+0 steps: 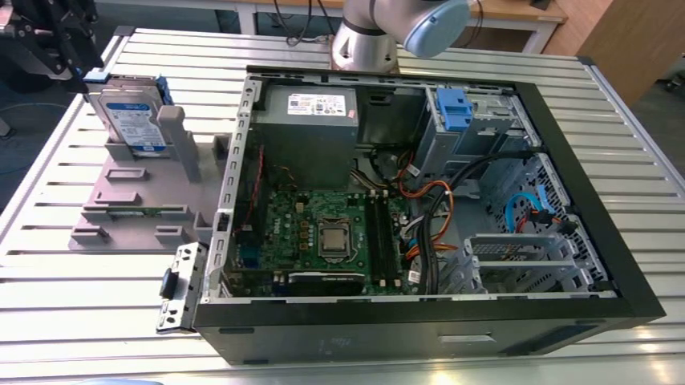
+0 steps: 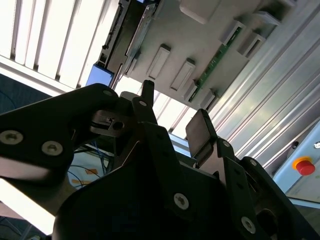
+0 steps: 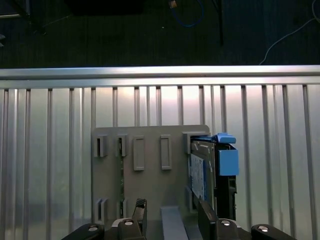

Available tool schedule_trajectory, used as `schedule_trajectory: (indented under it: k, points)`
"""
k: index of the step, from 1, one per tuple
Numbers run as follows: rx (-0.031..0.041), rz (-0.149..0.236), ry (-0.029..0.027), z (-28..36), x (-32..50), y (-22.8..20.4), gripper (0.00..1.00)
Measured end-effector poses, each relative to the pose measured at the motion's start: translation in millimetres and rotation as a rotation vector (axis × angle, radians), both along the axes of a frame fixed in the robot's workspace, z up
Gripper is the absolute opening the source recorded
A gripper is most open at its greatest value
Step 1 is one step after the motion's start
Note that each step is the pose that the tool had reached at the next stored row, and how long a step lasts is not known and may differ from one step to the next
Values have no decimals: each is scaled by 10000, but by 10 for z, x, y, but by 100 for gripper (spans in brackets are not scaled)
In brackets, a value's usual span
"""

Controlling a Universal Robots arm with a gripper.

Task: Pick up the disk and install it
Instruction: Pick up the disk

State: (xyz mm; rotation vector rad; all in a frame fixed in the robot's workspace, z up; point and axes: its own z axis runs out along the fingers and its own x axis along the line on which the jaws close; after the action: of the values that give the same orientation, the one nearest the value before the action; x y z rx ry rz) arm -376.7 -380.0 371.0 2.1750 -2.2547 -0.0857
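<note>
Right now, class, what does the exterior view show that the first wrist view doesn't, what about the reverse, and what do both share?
Exterior view: the open black computer case with its green motherboard, and the grey robot arm beyond it. First wrist view: the open gripper, black fingertips apart, and a blue cable against the dark floor. Both: the silver, blue-bracketed disk standing on edge in the grey plastic holder on the slatted metal table.

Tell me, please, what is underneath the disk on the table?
The disk stands on edge in a slot of a grey holder plate, which lies on the slatted metal table. The slot's walls cover its bottom edge.
</note>
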Motion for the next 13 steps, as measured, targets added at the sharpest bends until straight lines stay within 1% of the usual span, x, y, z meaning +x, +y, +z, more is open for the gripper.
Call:
schedule_trajectory:
  k: [13]
  points:
    - [0,0,0,-7,0,34,53]
